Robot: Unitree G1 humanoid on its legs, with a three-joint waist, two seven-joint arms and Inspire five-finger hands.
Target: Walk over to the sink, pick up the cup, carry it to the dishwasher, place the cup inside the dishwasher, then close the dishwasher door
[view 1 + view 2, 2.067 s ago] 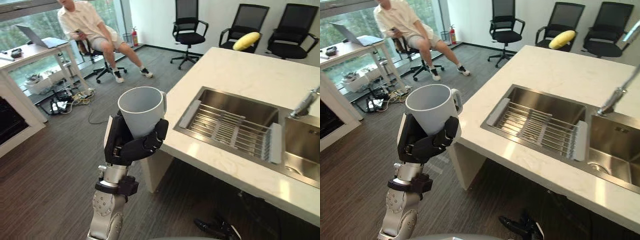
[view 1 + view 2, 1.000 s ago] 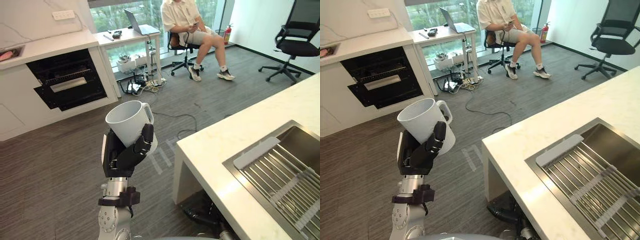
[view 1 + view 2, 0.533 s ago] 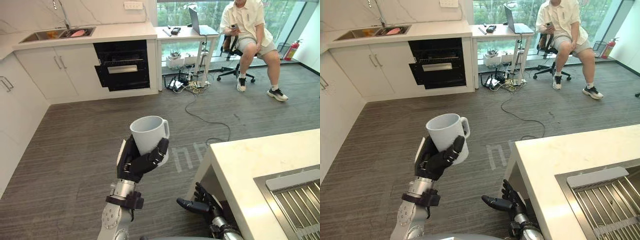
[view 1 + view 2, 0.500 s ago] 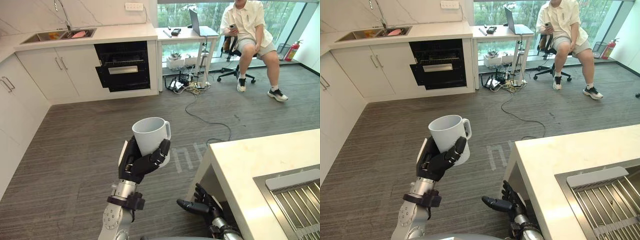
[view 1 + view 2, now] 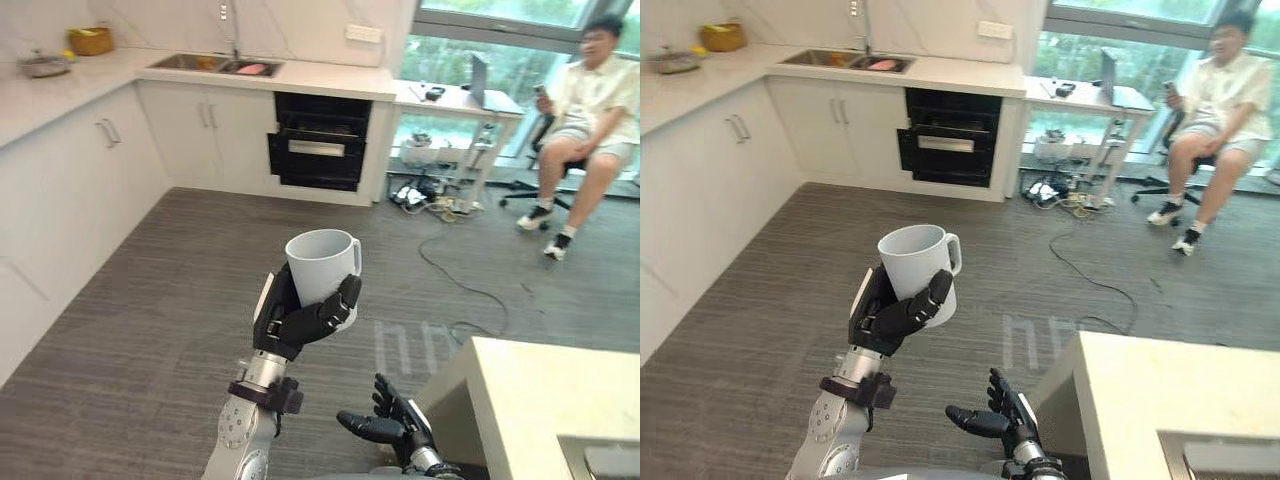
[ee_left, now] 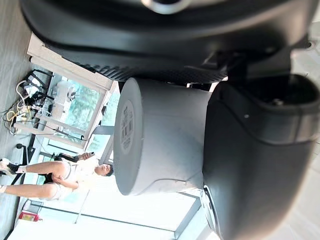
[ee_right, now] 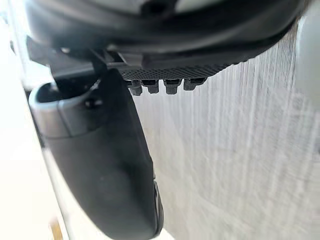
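A pale grey cup (image 5: 322,264) with a handle is held upright at chest height over the floor. My left hand (image 5: 298,322) is shut on it, fingers and thumb curled round its lower wall. The left wrist view shows the cup (image 6: 160,140) from its base side, with the thumb (image 6: 250,160) across it. My right hand (image 5: 385,424) hangs low beside the island corner, open and holding nothing. The black built-in dishwasher (image 5: 318,148) sits under the far counter, several steps ahead, its dark front showing a metal bar.
White cabinets (image 5: 70,170) run along the left and far wall, with a sink (image 5: 220,64) in the far counter. A person (image 5: 585,100) sits at the right by a desk (image 5: 460,98) with cables (image 5: 430,200) on the floor. The island counter's corner (image 5: 545,400) is at lower right.
The camera has swung left: the island sink has slipped out of view and the far counter and dishwasher are now ahead. The cup stays in my left hand.
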